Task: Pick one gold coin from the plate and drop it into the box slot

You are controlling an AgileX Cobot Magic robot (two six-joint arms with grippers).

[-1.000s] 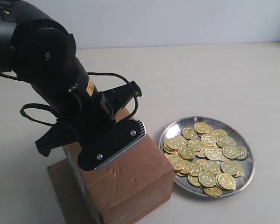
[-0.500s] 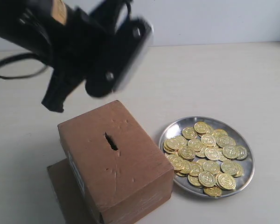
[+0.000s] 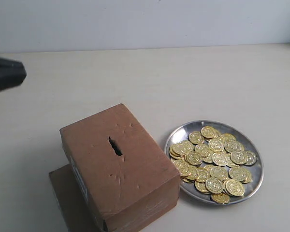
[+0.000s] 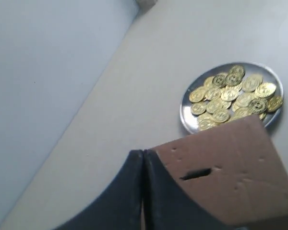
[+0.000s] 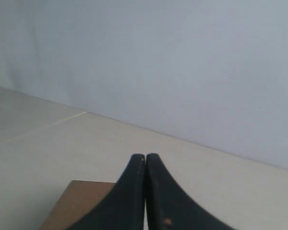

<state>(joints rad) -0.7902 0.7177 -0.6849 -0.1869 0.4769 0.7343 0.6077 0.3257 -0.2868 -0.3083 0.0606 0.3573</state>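
The brown cardboard box [image 3: 130, 179] stands at the front left, with its dark slot [image 3: 115, 146] uncovered on top. To its right, the silver plate [image 3: 182, 134] holds a heap of several gold coins [image 3: 215, 162]. In the exterior view only a blurred black piece of the left arm [image 3: 5, 72] shows, at the far left edge. My left gripper [image 4: 144, 152] is shut with nothing between its fingers. It hangs high up, to the left of the box [image 4: 240, 163], with the plate [image 4: 186, 117] beyond. My right gripper [image 5: 145, 156] is shut and empty, facing the wall.
A flat brown cardboard sheet [image 3: 63, 193] lies under the box and sticks out at its left. A brown cardboard corner [image 5: 79, 201] shows below the right gripper; whether it is the box or the sheet I cannot tell. The pale table reaches back to a white wall.
The left arm lifted off the box top, uncovering the slot, and swung up and away to the left. Now only its tip shows at the left edge. Box, plate and coins stayed put.
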